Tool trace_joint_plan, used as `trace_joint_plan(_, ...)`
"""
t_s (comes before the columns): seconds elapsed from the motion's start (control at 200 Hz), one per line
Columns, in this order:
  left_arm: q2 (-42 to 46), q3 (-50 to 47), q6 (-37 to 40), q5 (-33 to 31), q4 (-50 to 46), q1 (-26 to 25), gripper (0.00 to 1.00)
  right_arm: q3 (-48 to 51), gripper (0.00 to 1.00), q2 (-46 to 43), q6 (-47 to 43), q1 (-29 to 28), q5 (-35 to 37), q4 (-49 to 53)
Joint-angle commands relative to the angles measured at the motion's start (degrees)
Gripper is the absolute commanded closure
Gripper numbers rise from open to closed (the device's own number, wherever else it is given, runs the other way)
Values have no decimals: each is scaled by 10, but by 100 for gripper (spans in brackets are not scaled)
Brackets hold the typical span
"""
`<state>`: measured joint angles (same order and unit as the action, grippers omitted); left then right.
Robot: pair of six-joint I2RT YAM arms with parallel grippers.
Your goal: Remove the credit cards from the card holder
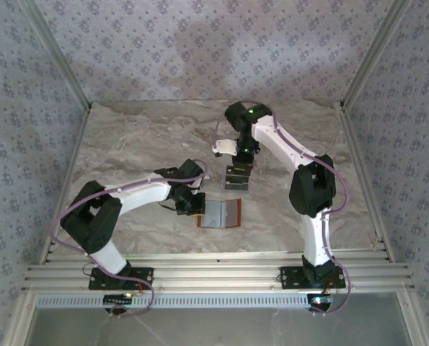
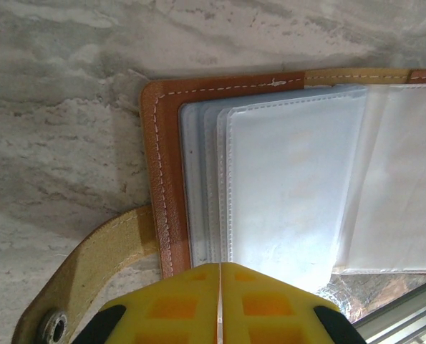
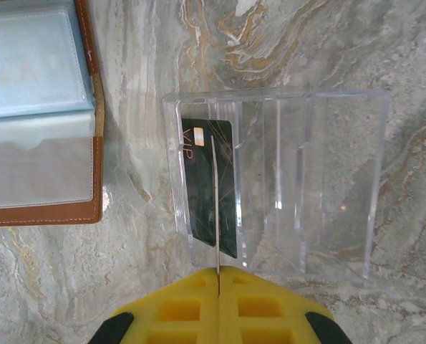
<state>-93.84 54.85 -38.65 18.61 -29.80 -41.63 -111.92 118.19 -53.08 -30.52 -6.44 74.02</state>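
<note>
Two cards out of card holder (image 1: 222, 214): dark card (image 3: 198, 186) leaning in clear tray's (image 3: 341, 179) end slot nearest holder; thin card (image 3: 215, 201), edge-on, pinched in right gripper (image 3: 218, 287) above it. Holder open, middle of table (image 1: 142, 144), beside tray. Left gripper (image 2: 220, 287) fingers pressed together at holder's edge.

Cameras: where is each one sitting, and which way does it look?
Top external: high behind the arms, looking down at the table; both arms, the left gripper and the right gripper show.
Left wrist: on the left arm, looking down at the open card holder; its yellow fingers show at the bottom.
Right wrist: on the right arm, looking down at the clear tray holding a dark card; its yellow fingers pinch a thin card.
Shared: both wrist views catch the card holder.
</note>
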Motion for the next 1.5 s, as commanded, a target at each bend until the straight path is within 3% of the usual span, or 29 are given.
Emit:
trace_joint_plan(0.0,21,-6,-5,-6,0,3,89,-16,100,19,-68,-3,1,33)
trace_joint_plan(0.25,24,-12,-8,-7,1,2,89,-13,100,36,-70,-2,-34,33)
trace_joint_plan(1.499,40,3,-18,-17,-22,2,90,13,95,98,-76,19,-64,10)
